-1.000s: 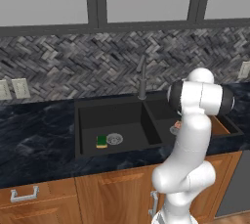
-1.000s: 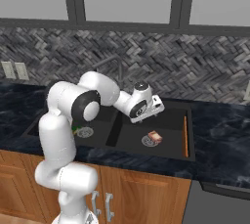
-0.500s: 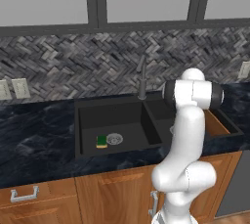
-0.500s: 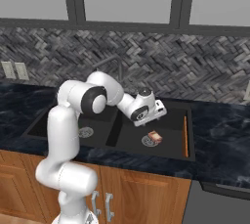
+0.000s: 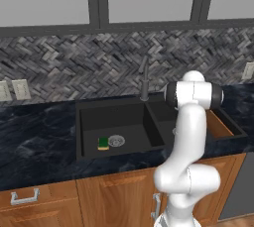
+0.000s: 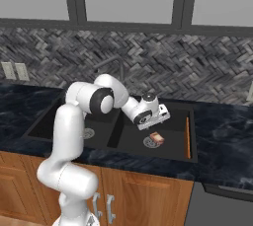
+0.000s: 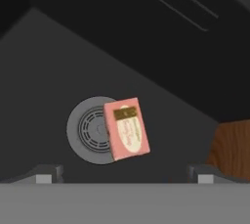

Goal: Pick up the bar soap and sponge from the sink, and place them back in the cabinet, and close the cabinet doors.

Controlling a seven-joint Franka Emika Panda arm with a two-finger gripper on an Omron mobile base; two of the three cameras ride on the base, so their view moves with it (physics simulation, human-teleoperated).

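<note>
Black sink [image 6: 190, 143], right basin: bar soap [image 7: 126, 128] overlapping the drain [image 7: 90, 130], below and between the spread, empty fingers [image 7: 45, 173] of the gripper [image 7: 124, 175].

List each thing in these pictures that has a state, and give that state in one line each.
bar soap: lying flat, partly over the right basin's drain, not held.
sponge: lying in the left basin, beside its drain.
gripper: open, above the bar soap.
sink: holds both things.
faucet: no water seen.
</note>
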